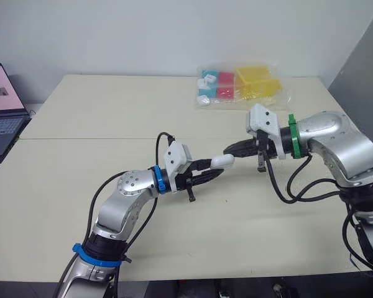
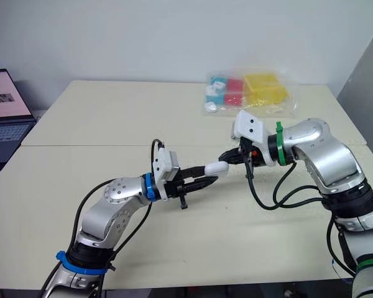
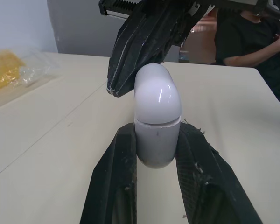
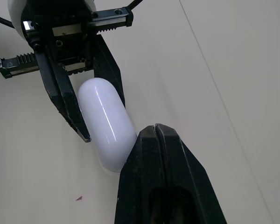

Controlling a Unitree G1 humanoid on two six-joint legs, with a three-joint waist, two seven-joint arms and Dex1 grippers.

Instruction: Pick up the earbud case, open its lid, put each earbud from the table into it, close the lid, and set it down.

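A white pill-shaped earbud case [image 1: 222,161] is held a little above the table's middle, lid down on its body. My left gripper [image 1: 212,173] is shut on its lower half, with a black finger on each side [image 3: 123,158]. In the left wrist view a seam shows where the lid [image 3: 157,95] meets the body [image 3: 155,147]. My right gripper [image 1: 227,149] comes in from the right, its two fingers pressed together and shut on nothing. Its tip [image 4: 154,129] rests against the lid end of the case [image 4: 107,123].
A clear plastic bag of yellow, red and blue boxes [image 1: 241,85] lies at the table's far edge. An open laptop [image 1: 1,112] stands off the table's left side. A person in black [image 3: 252,42] sits beyond the table's right side.
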